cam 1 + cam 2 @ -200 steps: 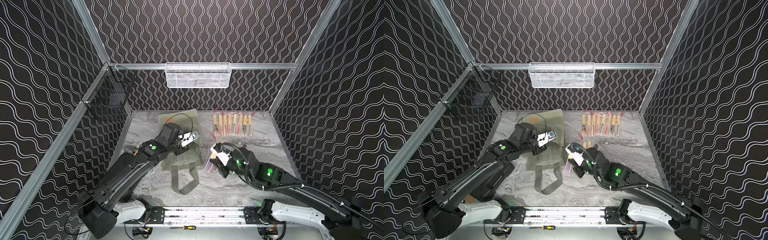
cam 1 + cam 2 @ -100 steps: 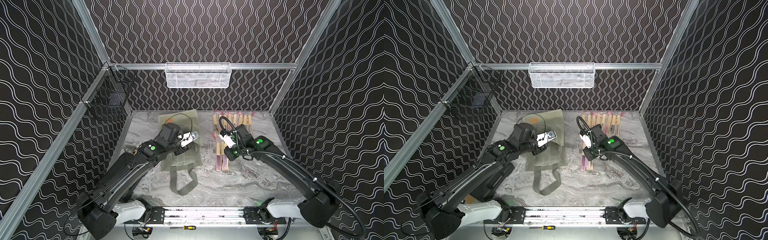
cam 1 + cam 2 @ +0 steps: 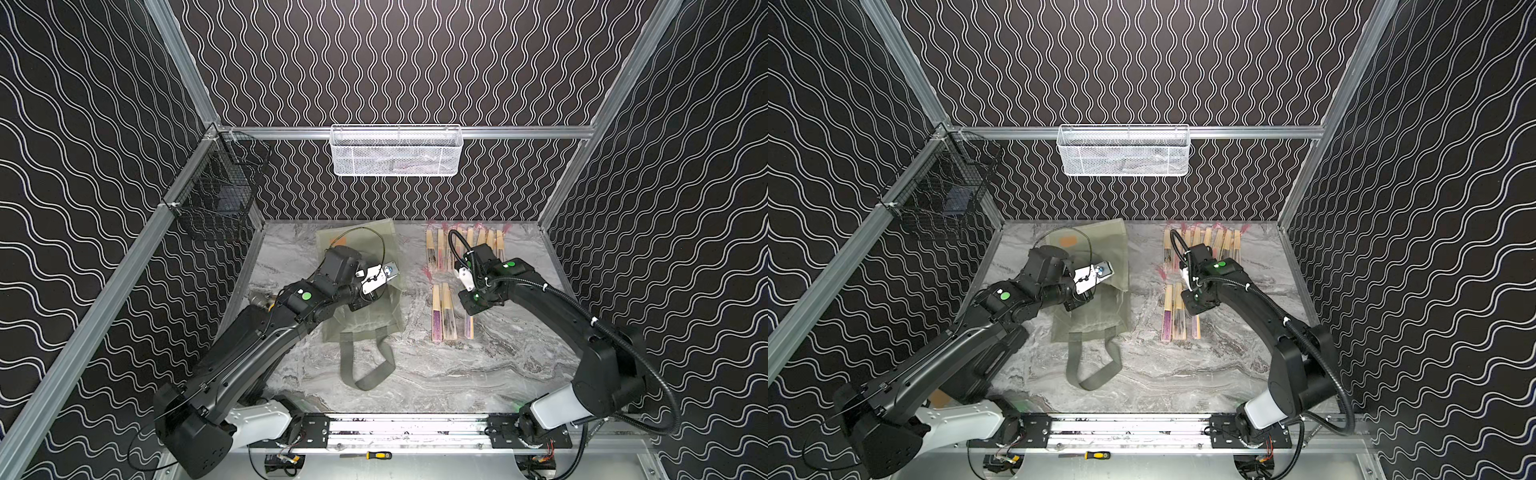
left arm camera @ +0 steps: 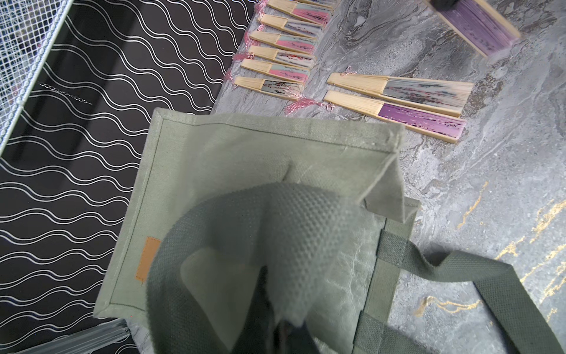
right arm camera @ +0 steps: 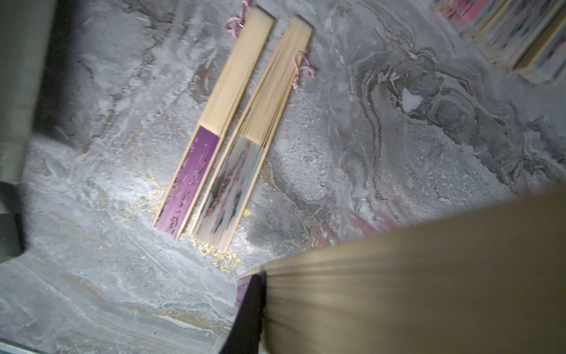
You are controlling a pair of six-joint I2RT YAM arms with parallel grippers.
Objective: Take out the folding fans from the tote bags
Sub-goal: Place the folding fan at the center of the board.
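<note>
On the grey marble-patterned table top (image 3: 457,374), left of centre, a grey-green tote bag (image 3: 374,320) lies flat. One of its two webbing straps (image 3: 365,365) loops toward the front rail.

Both top views place the left gripper (image 3: 363,305) over the bag's middle with its fingertips hidden. Only the left wrist view shows coarse woven fabric bunched close to the lens: the jaws are closed, pinching the bag's other strap, raised over the bag.

That view also shows the orange-brown patch (image 4: 148,260) sewn near a bag corner. The patch is rectangular and plain-faced; in the top views it is only a small orange mark.

The right gripper (image 3: 473,304) is clamped on a purple fan (image 3: 468,328). From above, this fan slants forward just beside a pair of fans (image 3: 442,311) lying parallel on the table. In the right wrist view its pale wood ribs fill the near corner, blurred. Whether its far end touches the table cannot be told.

A row of closed folding fans (image 3: 465,245) lies along the back wall. They are slim light-wood sticks with pink tassels.

A white mesh basket (image 3: 395,153) hangs on the back wall, and a black wire basket (image 3: 216,199) hangs at the left.
</note>
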